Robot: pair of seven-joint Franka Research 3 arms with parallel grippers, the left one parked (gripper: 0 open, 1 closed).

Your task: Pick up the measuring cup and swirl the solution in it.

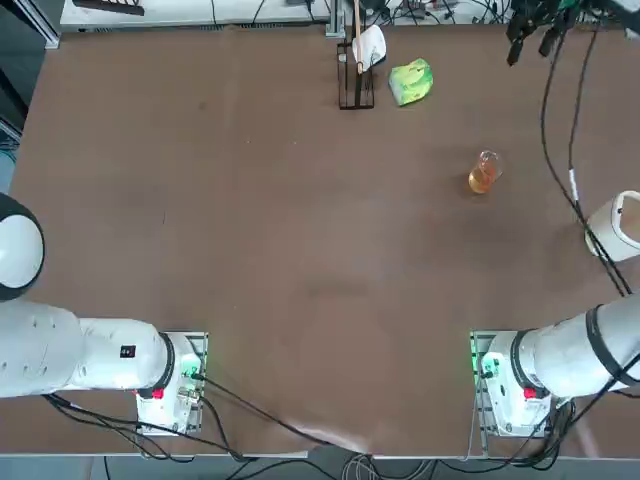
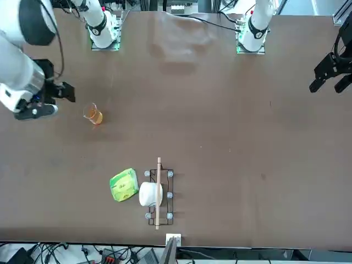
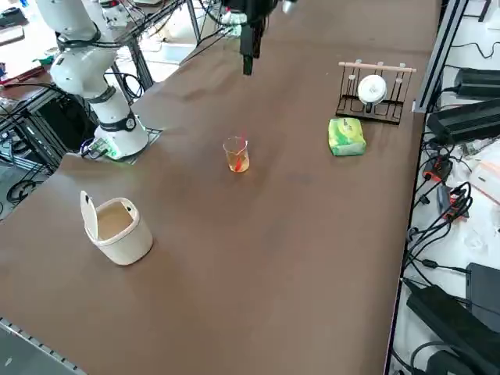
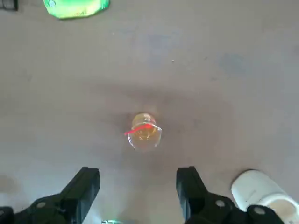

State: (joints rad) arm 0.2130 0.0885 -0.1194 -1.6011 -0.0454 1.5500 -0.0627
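Wide brown tabletop (image 1: 250, 250), mostly bare. Largest loose item: an opaque cream-white cup with a raised flap lid (image 3: 117, 226), sitting near the table's right edge, at the robot's own right, close to the working arm's base. Along the far edge, about mid-length, a small black wire rack holding a white round piece and a wooden stick (image 2: 157, 195), and just beside it a lumpy green packet (image 1: 411, 81).

The measuring cup (image 4: 144, 131), a small clear glass vessel with a wide open mouth and a slightly narrower base, stands upright on the right half of the table, well apart from rack, packet and white cup, nearer the far edge than the near one. The solution (image 3: 238, 163), orange-amber and translucent, fills only the lower part.

Right gripper (image 4: 138, 186), black two-finger type, hangs above the table, fingers spread wide, holding nothing; the wrist view has the vessel centred ahead of the gap, not yet between the fingers.

Handling, as judged: light, rigid, fragile, smooth glass, likely slippery. The side wall, just under the rim, looks a good hold. Moderate squeeze, kept upright. Low fill should leave margin for a gentle swirl without slopping.
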